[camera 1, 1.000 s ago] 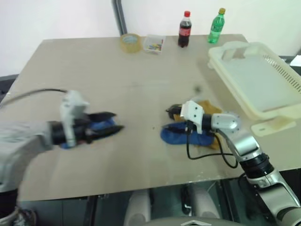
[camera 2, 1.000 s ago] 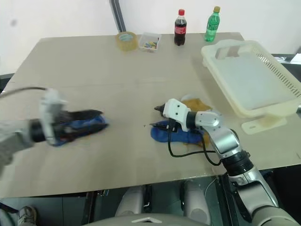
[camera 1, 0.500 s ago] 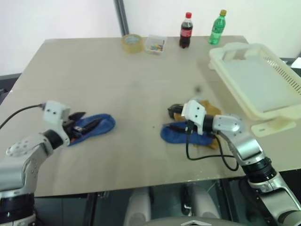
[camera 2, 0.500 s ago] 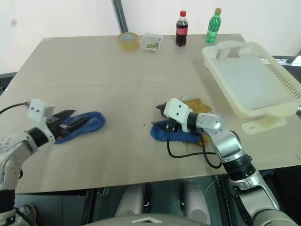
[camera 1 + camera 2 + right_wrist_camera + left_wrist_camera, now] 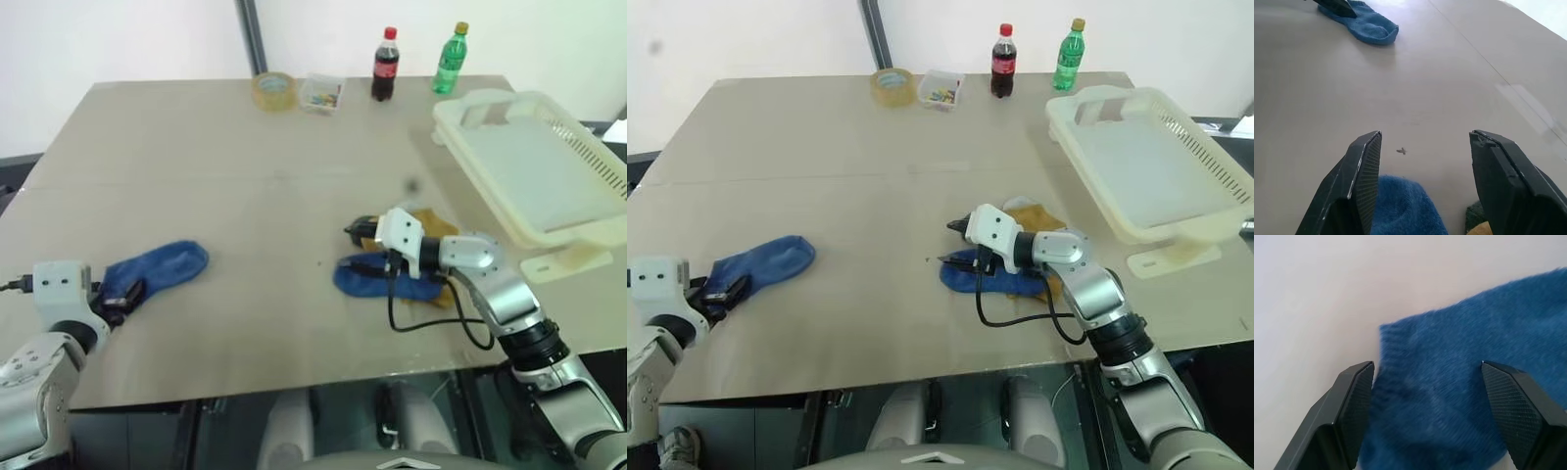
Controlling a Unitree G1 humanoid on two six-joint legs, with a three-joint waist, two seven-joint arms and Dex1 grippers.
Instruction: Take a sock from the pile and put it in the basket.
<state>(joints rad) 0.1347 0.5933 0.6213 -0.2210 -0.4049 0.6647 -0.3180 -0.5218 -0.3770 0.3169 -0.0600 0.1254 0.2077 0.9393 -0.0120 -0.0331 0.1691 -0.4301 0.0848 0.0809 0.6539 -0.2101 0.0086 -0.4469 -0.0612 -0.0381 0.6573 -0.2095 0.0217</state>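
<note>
Socks: one blue sock (image 5: 157, 268) apart, pile (image 5: 402, 274), basket (image 5: 534, 166).

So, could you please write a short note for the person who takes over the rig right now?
Left claw: open, empty, at the near end of a blue sock that lies flat on the table's left side, far from the basket.
Right claw: open, empty, low over the pile (blue and mustard socks on view) at mid-table.
Basket: at the table's right edge, no sock inside.
Done: nothing delivered.
Left: grip one sock, carry it right, drop it in the basket.
</note>
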